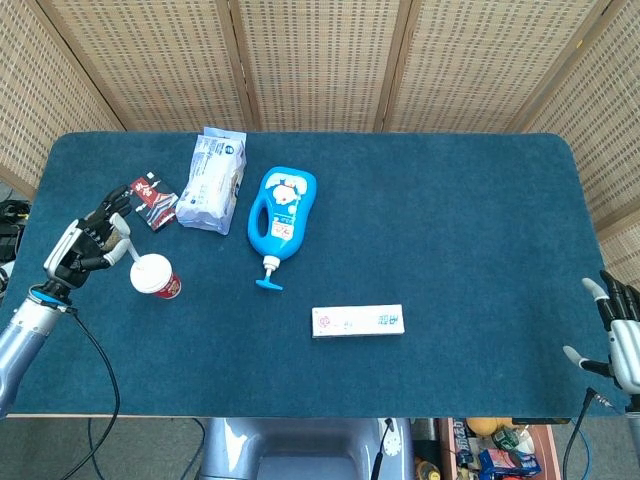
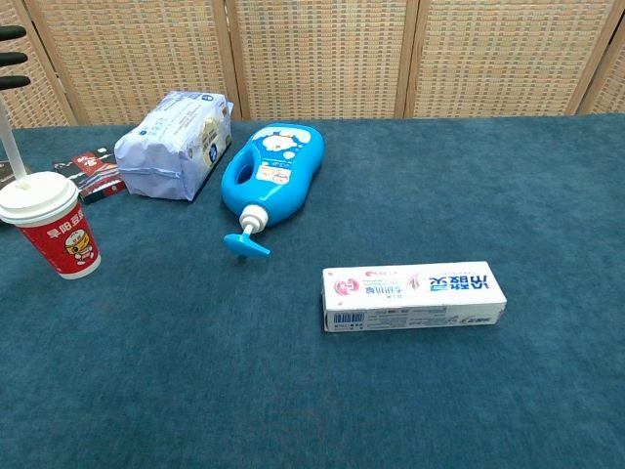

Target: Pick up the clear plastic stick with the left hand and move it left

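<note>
**Stick held above the cup, near the left desk edge**

Your right hand [image 1: 622, 335] idles at the near right corner, fingers spread. Your left hand [image 1: 85, 243] pinches the clear plastic stick [image 1: 120, 253], slanting down-right into the red cup [image 1: 154, 276]. Bare desk [image 1: 60, 330] lies just left.

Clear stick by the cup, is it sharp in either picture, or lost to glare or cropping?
Head view: the clear plastic stick is small and pale in the left hand, edges soft, no glare. Chest view: sharper, but the frame's left edge crops it above the paper cup; even lighting, faint shadows.
</note>
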Controlling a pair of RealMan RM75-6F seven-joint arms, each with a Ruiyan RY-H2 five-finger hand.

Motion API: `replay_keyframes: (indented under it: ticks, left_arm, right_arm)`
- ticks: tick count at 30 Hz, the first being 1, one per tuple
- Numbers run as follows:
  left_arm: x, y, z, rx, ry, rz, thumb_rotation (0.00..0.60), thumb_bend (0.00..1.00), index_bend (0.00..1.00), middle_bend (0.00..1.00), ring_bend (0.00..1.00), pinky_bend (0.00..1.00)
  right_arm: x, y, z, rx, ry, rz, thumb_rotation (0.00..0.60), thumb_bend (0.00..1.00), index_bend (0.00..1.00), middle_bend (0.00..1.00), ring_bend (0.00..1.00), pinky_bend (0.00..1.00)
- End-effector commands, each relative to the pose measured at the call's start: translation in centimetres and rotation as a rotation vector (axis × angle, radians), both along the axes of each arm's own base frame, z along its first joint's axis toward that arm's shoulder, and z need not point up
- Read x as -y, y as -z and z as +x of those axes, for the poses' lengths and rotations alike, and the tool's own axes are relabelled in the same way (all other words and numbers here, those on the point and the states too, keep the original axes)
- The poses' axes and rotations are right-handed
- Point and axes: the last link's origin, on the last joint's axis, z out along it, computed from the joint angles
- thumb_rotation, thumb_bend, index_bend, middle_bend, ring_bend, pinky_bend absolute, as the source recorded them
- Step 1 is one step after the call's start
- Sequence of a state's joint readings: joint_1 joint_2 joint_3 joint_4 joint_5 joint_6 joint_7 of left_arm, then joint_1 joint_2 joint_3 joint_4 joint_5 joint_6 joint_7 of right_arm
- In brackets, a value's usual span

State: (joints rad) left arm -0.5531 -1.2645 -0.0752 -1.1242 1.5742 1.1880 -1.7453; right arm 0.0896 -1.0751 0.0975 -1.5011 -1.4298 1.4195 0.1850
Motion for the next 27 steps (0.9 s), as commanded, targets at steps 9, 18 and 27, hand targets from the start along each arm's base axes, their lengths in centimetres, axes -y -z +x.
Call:
replay_keyframes:
  ticks: [9,18,27]
  left_arm:
    - [-0.2,0.5,-0.5,-0.009,-0.012,-0.005,0.600,0.46,0.58,0.00,0.00,0.00]
    - [-0.2,1.2,-1.1,-0.015,-0.026,-0.016,0.600,0.46,0.58,0.00,0.00,0.00]
    - [-0.2,2.3,-2.0,-0.029,-0.052,-0.030,0.600,0.46,0.58,0.00,0.00,0.00]
  right_arm:
    - [0.0,0.1,-0.1,-0.002,0.002,0.002,0.600,0.00,0.00,0.00,0.00,0.00]
    - [0.1,0.2,-0.1,-0.003,0.007,0.009,0.600,0.00,0.00,0.00,0.00,0.00]
    - [0.2,0.4,-0.2,-0.005,0.010,0.014,0.600,0.00,0.00,0.00,0.00,0.00]
